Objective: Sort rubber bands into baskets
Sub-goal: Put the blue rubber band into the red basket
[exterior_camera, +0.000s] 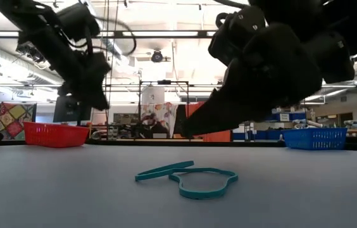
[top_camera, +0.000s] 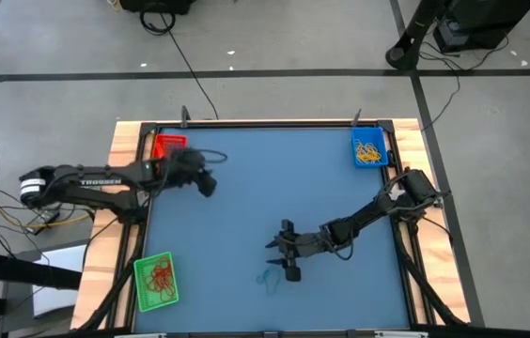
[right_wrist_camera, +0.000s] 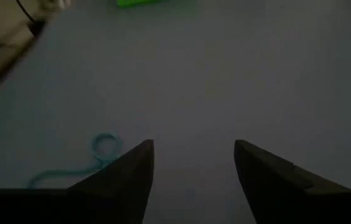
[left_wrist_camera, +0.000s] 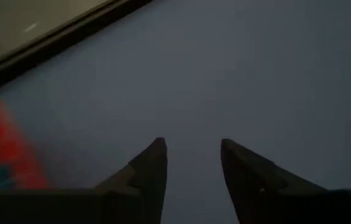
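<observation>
Teal rubber bands (top_camera: 267,277) lie flat on the blue table near its front middle; they also show in the low view (exterior_camera: 191,177) and the right wrist view (right_wrist_camera: 98,155). My right gripper (top_camera: 284,255) hangs open and empty just above and beside them. My left gripper (top_camera: 207,183) is open and empty at the far left, next to the red basket (top_camera: 168,145), which holds teal bands. The blue basket (top_camera: 369,148) at the far right holds yellow bands. The green basket (top_camera: 156,282) at the near left holds red bands.
The table has a black frame (top_camera: 124,188) around its blue mat. Black cables run along the floor beyond the far edge (top_camera: 190,75). The blue mat between the two grippers (top_camera: 246,197) is bare.
</observation>
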{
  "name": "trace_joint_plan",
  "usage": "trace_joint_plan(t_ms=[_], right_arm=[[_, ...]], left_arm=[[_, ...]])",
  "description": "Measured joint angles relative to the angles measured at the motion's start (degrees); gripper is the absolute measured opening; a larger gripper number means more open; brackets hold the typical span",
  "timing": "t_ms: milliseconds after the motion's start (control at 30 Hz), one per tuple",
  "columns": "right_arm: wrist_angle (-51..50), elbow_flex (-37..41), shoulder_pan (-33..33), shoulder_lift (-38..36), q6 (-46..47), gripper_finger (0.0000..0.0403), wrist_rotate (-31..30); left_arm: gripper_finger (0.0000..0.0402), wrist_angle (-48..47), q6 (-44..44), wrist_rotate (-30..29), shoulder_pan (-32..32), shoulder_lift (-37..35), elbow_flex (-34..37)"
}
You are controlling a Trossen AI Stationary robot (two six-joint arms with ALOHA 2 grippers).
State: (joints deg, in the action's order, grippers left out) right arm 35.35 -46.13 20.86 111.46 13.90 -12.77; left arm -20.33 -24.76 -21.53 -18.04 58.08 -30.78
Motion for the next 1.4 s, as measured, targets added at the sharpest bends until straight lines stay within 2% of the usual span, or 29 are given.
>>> trace_joint_plan(t_ms=[167, 367, 667, 867, 1100, 1233, 1400], right_arm=[[1.18, -1.34, -0.08, 0.00, 2.45, 0.0230, 2.13], [-6.83, -5.03, 2.02, 0.00, 2.50, 0.0229, 1.00], [-12.69, -5.27, 5.30, 0.00, 2.85, 0.0222, -1.11], [-12.88, -5.27, 5.22, 0.55, 3.90, 0.0200, -2.97], [-4.82, -5.40, 4.99, 6.95, 5.02, 0.0194, -2.64], [-2.76, -5.44, 5.23, 8.11, 5.12, 0.0193, -2.44], [-3.15, -5.42, 5.37, 7.50, 2.42, 0.0176, 1.41]], left_arm=[[0.0152, 15.62, -0.95, 0.16, 11.95, 0.00, 3.81], [0.0152, 32.65, 2.38, -0.11, 25.34, 1.93, 7.18], [0.0151, 49.56, 12.65, -0.25, 38.43, 15.02, 7.48], [0.0151, 62.74, 16.47, -0.25, 41.88, 25.62, 7.47], [0.0151, 73.95, 18.39, 0.07, 42.60, 35.56, 7.44], [0.0151, 77.35, 18.55, 2.02, 42.59, 39.58, 6.85], [0.0151, 77.94, 18.56, 6.68, 42.60, 42.12, 5.12]])
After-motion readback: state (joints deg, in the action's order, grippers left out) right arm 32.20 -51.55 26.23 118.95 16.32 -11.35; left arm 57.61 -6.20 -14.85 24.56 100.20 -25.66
